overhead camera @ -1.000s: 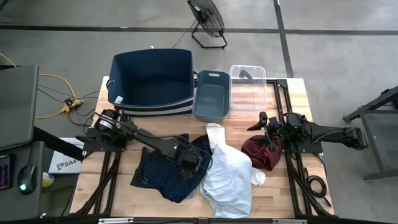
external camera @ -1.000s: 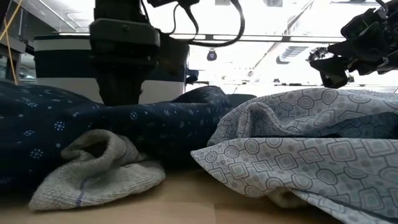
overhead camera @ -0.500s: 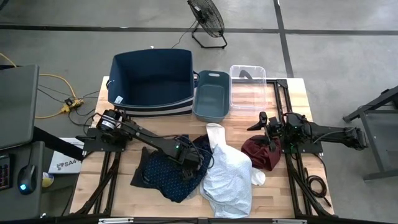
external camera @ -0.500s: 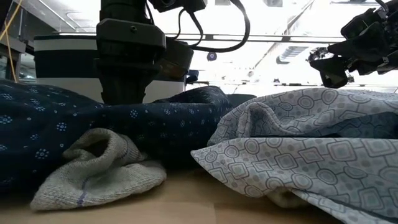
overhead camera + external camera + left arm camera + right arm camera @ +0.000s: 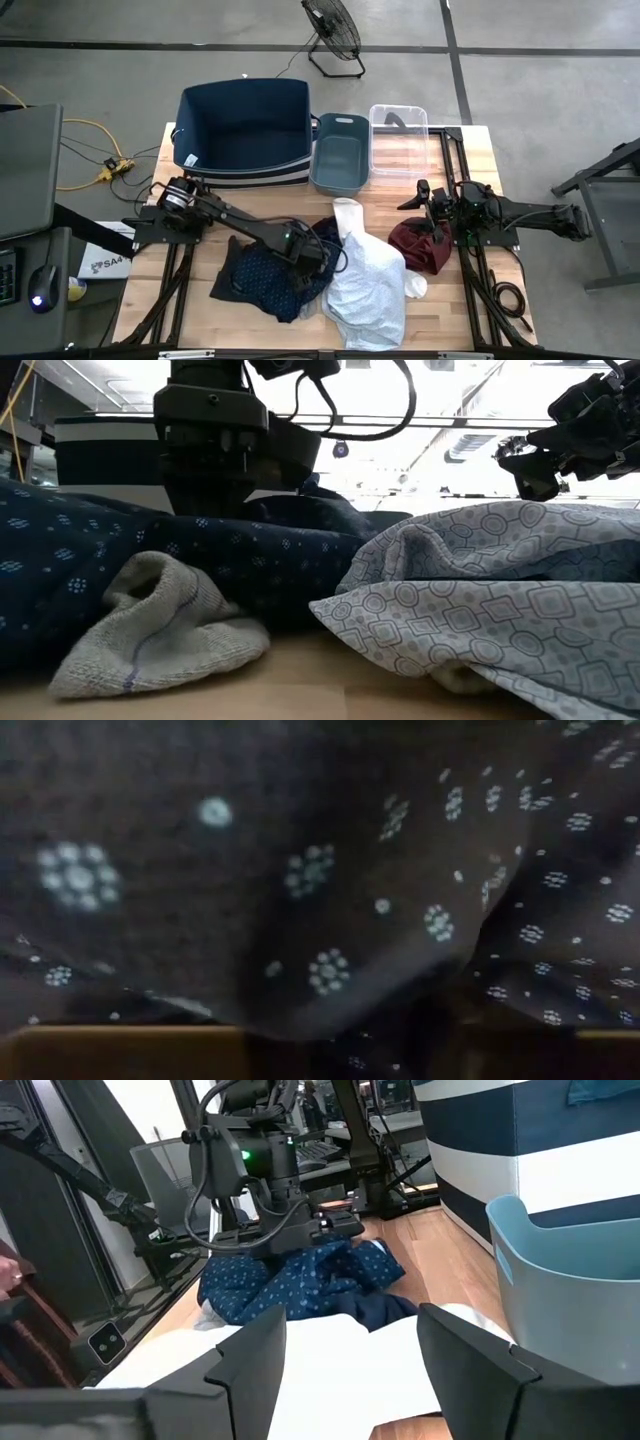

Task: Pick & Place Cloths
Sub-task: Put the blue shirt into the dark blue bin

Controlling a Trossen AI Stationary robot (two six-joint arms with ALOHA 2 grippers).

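the left gripper [image 5: 306, 262] is pressed down into the navy dotted fabric garment [image 5: 262, 278], which lies crumpled on the wooden table [image 5: 400, 160] in front of the large dark blue fabric bin [image 5: 243, 125], its edge touching the pale blue-white patterned shirt [image 5: 365, 285]. the wrist view shows only dotted cloth bunched against the lens, so i cannot tell how narrow the jaws stand or whether a fold sits between them. the step in hand looks like pinching this garment; to do it well, take a thick fold, and lift straight up so the grey sock [image 5: 160, 630] lying against it and the shirt's edge are not dragged along. the right gripper [image 5: 437, 205] hovers over the maroon cloth [image 5: 420, 243], jaws partly apart and holding nothing.
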